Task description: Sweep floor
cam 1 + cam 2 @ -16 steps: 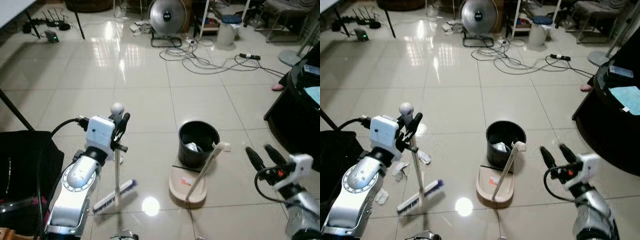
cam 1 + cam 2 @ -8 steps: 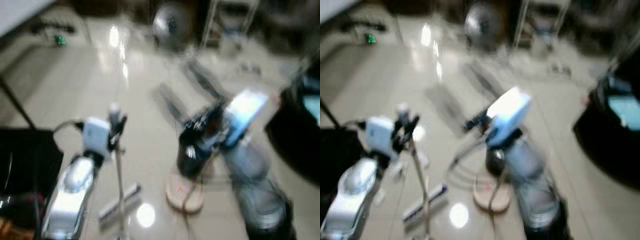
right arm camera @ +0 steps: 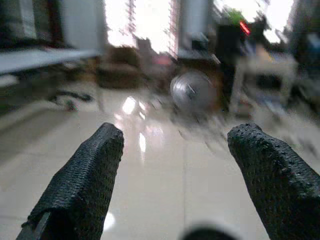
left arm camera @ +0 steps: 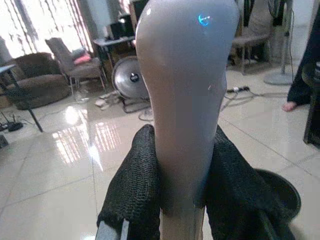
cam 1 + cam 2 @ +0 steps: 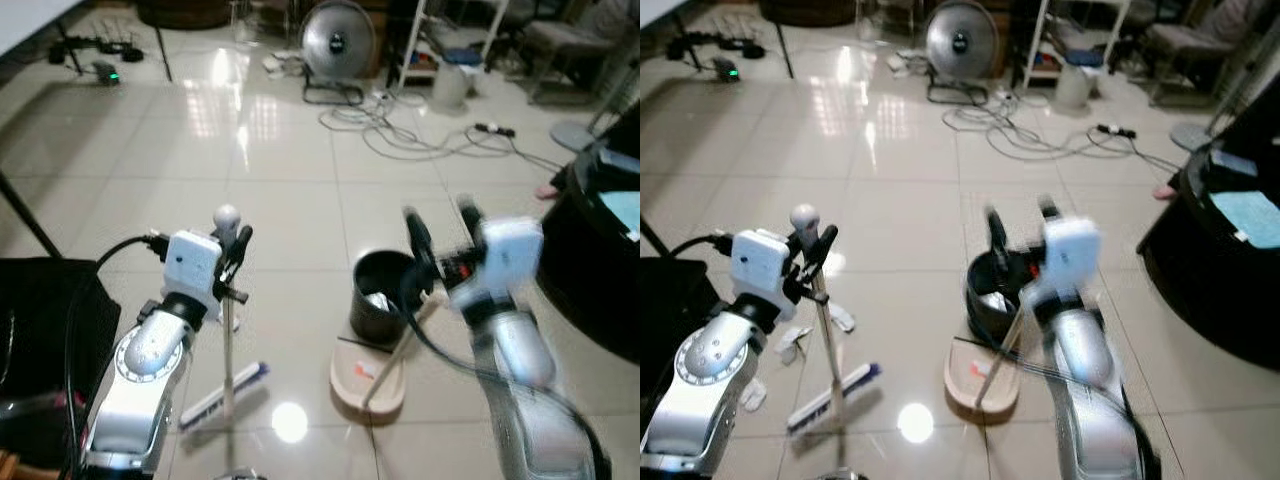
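Over at nine o'clock the left gripper [image 5: 236, 250] is clamped on the top of the broom handle [image 5: 825, 340], just under its rounded knob — the wrist view shows both black fingers [image 4: 135, 185] pressed against the pale shaft. The broom stands nearly upright, its brush head [image 5: 222, 393] resting on the tiles at about seven o'clock.

Scraps of white paper litter [image 5: 792, 340] lie on the floor beside the broom, so by my reckoning the sweeping is far from finished; that litter has yet to be pushed across.

Toward the centre, the beige dustpan [image 5: 368, 375] lies flat on the tiles at six o'clock of the black bin [image 5: 383, 296], touching its base, with its handle leaning up against the bin's rim. The bin already holds some crumpled rubbish — part of the job looks done.

At three o'clock the right gripper [image 5: 440, 228] is blurred, raised above the bin, fingers spread wide and holding nothing. I'd judge it is positioned to go for the dustpan handle, though that is only a guess.
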